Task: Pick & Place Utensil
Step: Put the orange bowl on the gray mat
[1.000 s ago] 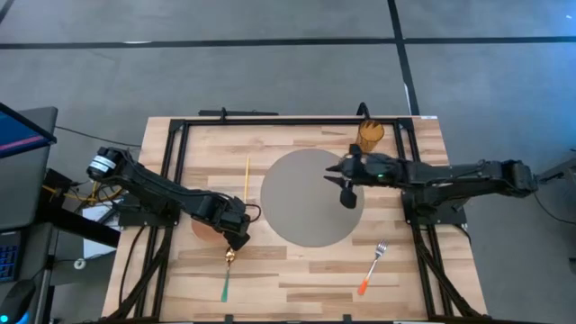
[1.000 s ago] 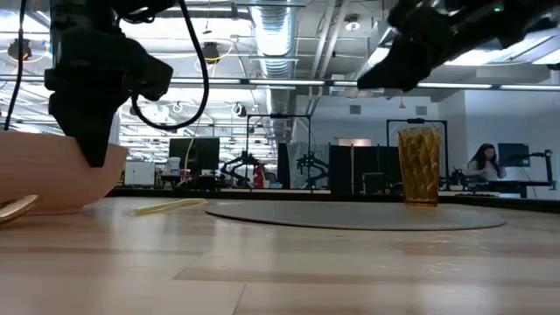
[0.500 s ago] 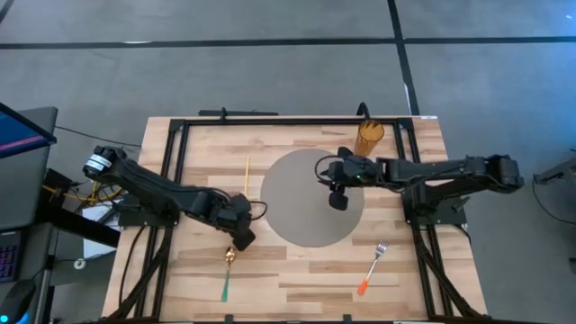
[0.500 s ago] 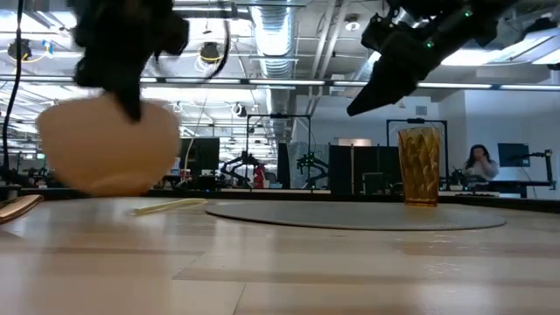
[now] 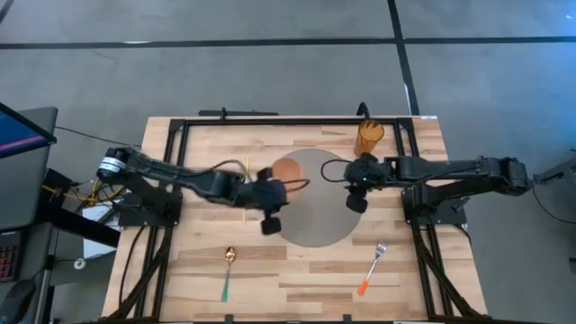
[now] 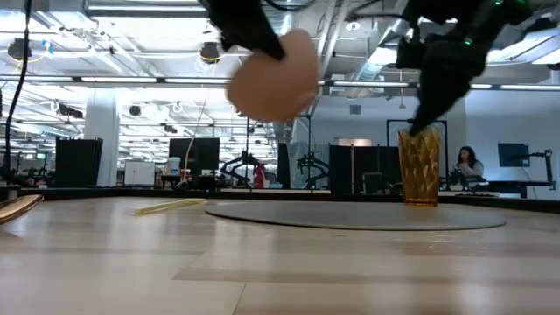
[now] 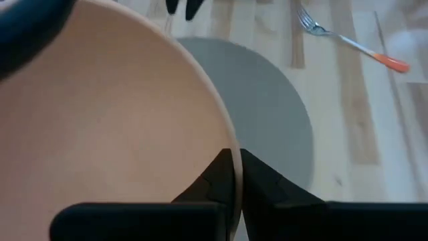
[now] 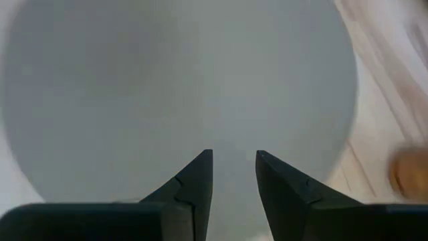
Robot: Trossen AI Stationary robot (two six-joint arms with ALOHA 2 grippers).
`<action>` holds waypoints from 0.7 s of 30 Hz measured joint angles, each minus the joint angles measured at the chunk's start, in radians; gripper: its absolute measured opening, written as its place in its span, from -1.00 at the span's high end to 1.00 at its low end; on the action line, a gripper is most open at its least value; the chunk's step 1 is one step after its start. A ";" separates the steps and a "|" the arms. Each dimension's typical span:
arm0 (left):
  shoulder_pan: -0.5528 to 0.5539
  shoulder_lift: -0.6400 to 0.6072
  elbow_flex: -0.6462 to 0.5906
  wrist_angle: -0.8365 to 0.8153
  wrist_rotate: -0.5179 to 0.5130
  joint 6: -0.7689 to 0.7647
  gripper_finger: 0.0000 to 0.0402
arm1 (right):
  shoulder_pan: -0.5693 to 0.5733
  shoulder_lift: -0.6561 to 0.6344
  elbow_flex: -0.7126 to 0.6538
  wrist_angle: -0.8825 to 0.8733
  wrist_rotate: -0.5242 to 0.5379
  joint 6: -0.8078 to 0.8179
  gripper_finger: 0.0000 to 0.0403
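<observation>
My left gripper [image 7: 235, 175] is shut on a peach bowl [image 5: 286, 169], which hangs in the air over the left edge of the round grey mat [image 5: 315, 211]. In the low view the bowl [image 6: 276, 74] is high above the table and tilted. My right gripper [image 8: 234, 166] is open and points down over the right part of the mat [image 8: 167, 87], touching nothing. A spoon [image 5: 227, 270] with a gold bowl and green handle lies flat near the table's near edge. A fork [image 5: 373, 265] with an orange handle lies near the mat's right side. My left gripper holds the bowl by its rim [image 7: 232, 157], pinched with one finger inside the bowl and one outside. The bowl is lifted clear of the table and tilted.
An amber ribbed cup [image 5: 370, 135] stands at the far right beside the mat, close behind my right gripper in the low view [image 6: 418, 166]. A yellow chopstick [image 5: 247, 175] lies left of the mat. Black frame rails [image 5: 175, 153] run along the table's sides.
My left gripper has lifted the bowl off the table by the spoon and carried it up, right and toward the far edge, to above the mat's left edge; the bowl now tilts. My right gripper went toward the bowl, then back right, tipping to point more steeply down.
</observation>
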 joint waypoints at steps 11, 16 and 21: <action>0.141 0.202 0.013 0.141 0.278 0.127 0.92 | 0.001 0.005 -0.022 -0.060 0.043 0.066 0.47; 0.110 0.225 0.013 0.140 0.324 0.177 0.92 | 0.002 0.005 -0.022 -0.059 0.041 0.066 0.47; 0.094 0.225 0.013 0.150 0.268 0.212 0.92 | 0.002 0.005 -0.022 -0.059 0.041 0.066 0.47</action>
